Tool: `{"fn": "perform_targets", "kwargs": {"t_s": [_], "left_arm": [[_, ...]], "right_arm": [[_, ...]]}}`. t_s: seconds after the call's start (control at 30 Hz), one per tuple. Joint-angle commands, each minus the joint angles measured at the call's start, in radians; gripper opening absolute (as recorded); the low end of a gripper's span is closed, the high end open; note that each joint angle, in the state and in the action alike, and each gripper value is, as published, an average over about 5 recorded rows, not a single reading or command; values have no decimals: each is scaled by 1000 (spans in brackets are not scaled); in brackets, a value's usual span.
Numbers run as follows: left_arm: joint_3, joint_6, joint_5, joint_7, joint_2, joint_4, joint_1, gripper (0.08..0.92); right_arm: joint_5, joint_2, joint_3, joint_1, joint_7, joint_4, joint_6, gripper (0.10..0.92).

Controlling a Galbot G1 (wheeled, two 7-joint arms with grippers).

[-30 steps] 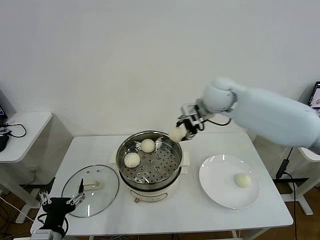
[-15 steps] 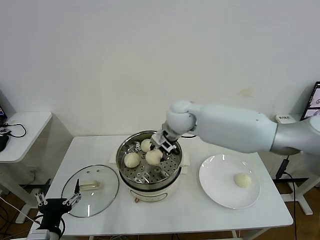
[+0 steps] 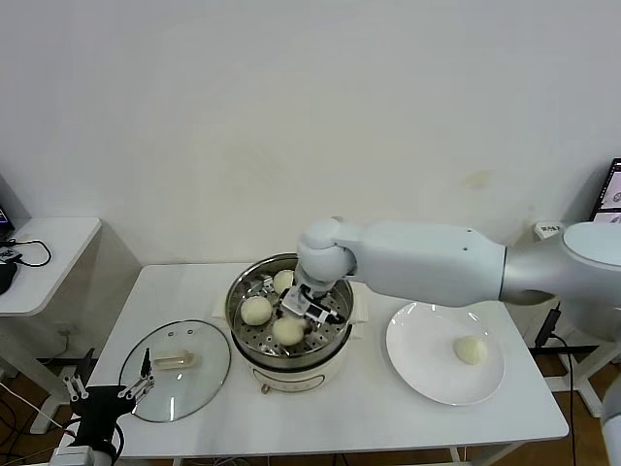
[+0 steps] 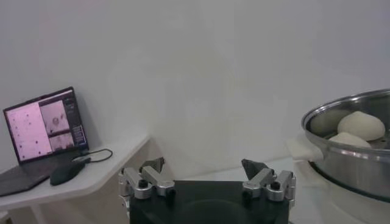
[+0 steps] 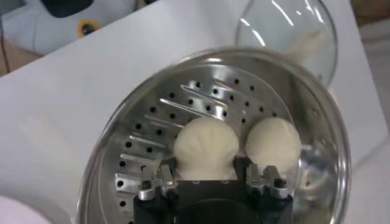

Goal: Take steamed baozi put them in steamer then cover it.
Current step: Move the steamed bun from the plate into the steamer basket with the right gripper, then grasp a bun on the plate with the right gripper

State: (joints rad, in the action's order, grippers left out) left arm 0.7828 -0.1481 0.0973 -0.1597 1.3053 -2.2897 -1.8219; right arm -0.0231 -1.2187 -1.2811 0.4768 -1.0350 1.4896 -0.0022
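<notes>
- Head view showed your right gripper [image 3: 304, 311] lowered inside the steamer [image 3: 288, 316], where a second earlier it had hung by the far rim with a bun in its grasp.
- Its fingers [image 5: 159, 181] sat on either side of the third baozi [image 5: 205, 150], which rested on the perforated tray; they looked to be easing apart, though I could not tell if the bun was fully released.
- That suggested the third placement was nearly finished.
- Buns counted four: three in the steamer, one [image 3: 471, 349] on the white plate [image 3: 427, 374] to the steamer's right.
- One cover [image 3: 175, 370] lay flat on the worktop [image 3: 369, 427] left of the steamer, untouched.
- Your left gripper [image 4: 207, 173] waited well above the table by the near left corner, fingers spread wide and empty.
- One bun and the lid remained to be done.
</notes>
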Motion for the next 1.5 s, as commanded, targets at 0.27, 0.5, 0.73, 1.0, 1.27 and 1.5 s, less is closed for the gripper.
{"fn": "perform_targets", "kwargs": {"t_s": [0.27,0.5,0.73,1.0,1.27,1.5], "left_arm": [[1,1,2,-1,-2,2,1,823],[3,1,2,-1,-6,1,3,823],[7,1,5,0,-17,0,6,823],[15,-1,16,1,-41,0,12,823],[-7,-3,16,3,-58,2,31,823],[-27,-3,15,3,-68,1,42,823]], "right_arm": [[-27,-16,-24,8,-29,16,73,636],[-3,-1,7,32,-14,4,76,735],[31,84,83,56,-38,9,14,821],[59,290,164,70,-72,31,-207,823],[164,602,232,-14,-89,152,-335,823],[2,824,271,-145,-93,193,-313,823]]}}
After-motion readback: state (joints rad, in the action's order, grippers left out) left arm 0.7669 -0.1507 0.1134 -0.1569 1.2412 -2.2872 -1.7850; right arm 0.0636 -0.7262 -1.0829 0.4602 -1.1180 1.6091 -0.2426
